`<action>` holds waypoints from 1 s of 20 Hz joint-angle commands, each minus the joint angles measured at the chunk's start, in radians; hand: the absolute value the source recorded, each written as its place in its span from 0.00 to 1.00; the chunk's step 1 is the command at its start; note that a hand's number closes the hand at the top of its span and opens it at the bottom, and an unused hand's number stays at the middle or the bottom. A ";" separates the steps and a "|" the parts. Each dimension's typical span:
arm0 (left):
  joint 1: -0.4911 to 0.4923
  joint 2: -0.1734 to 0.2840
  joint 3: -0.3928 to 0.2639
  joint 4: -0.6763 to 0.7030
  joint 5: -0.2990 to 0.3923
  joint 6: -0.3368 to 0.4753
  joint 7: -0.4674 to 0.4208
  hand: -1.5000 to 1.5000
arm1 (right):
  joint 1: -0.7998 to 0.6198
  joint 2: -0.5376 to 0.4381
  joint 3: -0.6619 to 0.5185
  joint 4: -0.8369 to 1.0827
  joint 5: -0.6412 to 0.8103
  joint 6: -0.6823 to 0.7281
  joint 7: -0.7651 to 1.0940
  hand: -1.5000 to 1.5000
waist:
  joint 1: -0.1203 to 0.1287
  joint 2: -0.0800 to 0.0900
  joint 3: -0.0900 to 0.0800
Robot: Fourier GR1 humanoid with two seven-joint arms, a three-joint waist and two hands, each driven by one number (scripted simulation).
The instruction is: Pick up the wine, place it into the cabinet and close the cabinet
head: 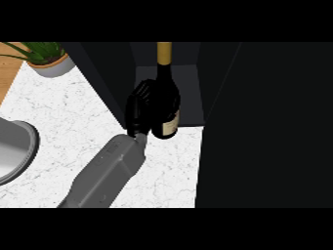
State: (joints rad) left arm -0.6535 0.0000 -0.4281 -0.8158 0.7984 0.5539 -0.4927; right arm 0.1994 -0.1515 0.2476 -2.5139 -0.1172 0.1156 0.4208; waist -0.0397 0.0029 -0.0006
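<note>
left hand (pixel 141 110) fingers curled round wine (pixel 166 93) body | at cabinet (pixel 187 93) mouth | glass: heavy, slippery, fragile; hold belly

My hand (pixel 141 108) hid part of the wine bottle (pixel 166 93), whose gold top ran past the upper edge. The potted plant (pixel 45 58) and grey pot (pixel 10 151) were cropped at the left.

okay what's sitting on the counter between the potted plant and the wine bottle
Only bare white counter and the cabinet's dark left wall lie between the potted plant and the wine bottle, seen in the head view.
</note>
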 commanded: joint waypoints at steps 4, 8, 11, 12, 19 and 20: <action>-0.122 0.024 0.091 0.151 0.019 -0.071 0.009 1.00 | 0.045 0.000 -0.042 -0.147 -0.141 0.010 0.053 0.00 | 0.014 0.000 0.001; -0.207 0.000 0.081 0.203 0.061 -0.004 0.011 1.00 | 0.075 -0.005 -0.002 -0.211 -0.106 0.006 0.085 0.00 | -0.004 0.002 0.000; -0.249 0.000 0.133 0.268 0.056 -0.050 -0.016 1.00 | 0.087 0.007 0.007 -0.150 -0.106 0.029 0.015 0.00 | 0.002 0.002 0.001; -0.287 0.000 0.108 0.282 0.080 -0.005 -0.002 1.00 | 0.052 -0.002 -0.033 -0.141 -0.147 0.033 0.030 0.00 | -0.011 0.006 0.001; -0.395 0.009 0.139 0.422 0.003 0.028 -0.010 1.00 | 0.076 0.011 -0.009 -0.121 -0.101 0.041 0.007 0.00 | 0.002 0.003 0.001; -0.387 0.026 0.142 0.446 0.000 -0.005 -0.019 1.00 | 0.098 0.002 -0.024 -0.157 -0.126 0.050 0.009 0.00 | -0.006 0.005 0.001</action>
State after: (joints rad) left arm -0.9730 0.0065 -0.3023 -0.4108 0.8201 0.5439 -0.4957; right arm 0.2507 -0.1291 0.2506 -2.5017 -0.1160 0.1597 0.3583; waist -0.0425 0.0137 -0.0018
